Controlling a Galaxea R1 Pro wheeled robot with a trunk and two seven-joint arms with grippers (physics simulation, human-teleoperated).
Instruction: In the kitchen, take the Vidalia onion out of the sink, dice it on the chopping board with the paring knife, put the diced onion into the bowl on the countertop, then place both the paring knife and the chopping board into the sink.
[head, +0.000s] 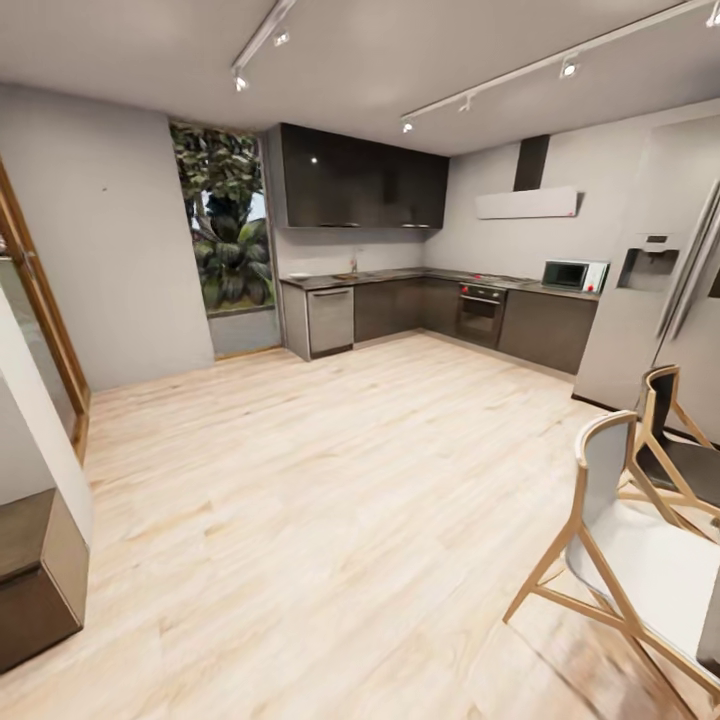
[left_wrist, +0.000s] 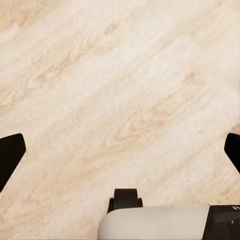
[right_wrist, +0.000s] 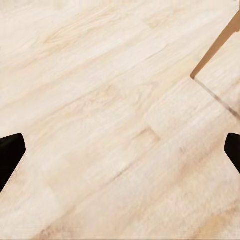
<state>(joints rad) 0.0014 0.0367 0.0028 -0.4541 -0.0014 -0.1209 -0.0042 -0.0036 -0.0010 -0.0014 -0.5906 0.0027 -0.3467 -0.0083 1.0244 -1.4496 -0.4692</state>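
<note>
I am standing across a wide stretch of light wood floor (head: 330, 480), with the kitchen (head: 430, 290) well ahead of me along the far wall. The countertop (head: 400, 276) runs there in an L over dark cabinets, and the sink (head: 347, 275) is, I judge, where the small tap stands near its left end (too small from here to make out the onion, board, knife or bowl).

The main risk I see is in the drive over. Two wooden chairs (head: 640, 540) sit close on my right, and a careless turn of my base could clip a leg. On my left a low dark cabinet (head: 40, 580) stands near, so swinging wide that way is no safer. A straight line up the open floor looks best.

Both arms hang low, cameras facing the floor. My left gripper (left_wrist: 120, 150) is spread wide with nothing between its fingertips. My right gripper (right_wrist: 120, 150) is just as wide and empty, with a chair leg (right_wrist: 217, 47) beyond it.
</note>
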